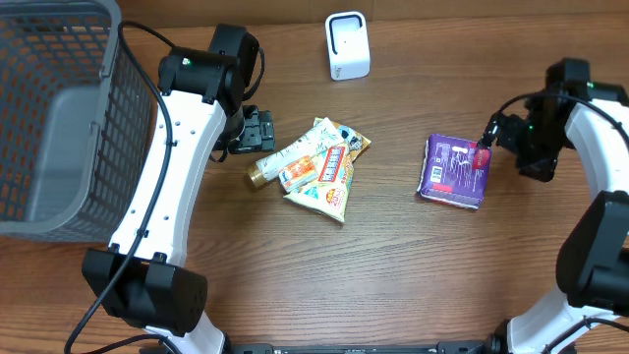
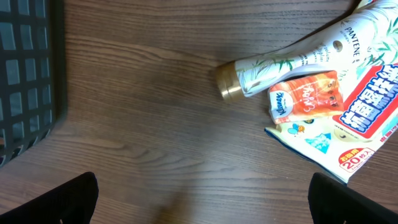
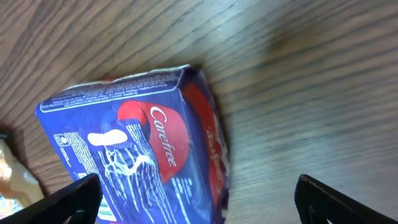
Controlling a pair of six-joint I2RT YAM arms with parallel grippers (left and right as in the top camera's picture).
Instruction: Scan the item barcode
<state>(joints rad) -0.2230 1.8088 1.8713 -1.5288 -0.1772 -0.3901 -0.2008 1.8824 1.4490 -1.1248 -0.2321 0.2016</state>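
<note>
Lying flat on the table (image 1: 393,265) beside the right pincer (image 1: 496,133), whose jaws stand apart, the purple Carefree pack (image 1: 454,169) looks light, soft and slippery, best pinched across its thin edges.

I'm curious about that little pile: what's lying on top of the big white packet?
A small orange tissue pack overlaps the packet's edge, beside a white tube. The print beneath it is covered.

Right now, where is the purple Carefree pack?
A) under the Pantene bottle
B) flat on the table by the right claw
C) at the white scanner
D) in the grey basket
B: the Carefree pack lies flat on the table, open right claw at its edge.
</note>
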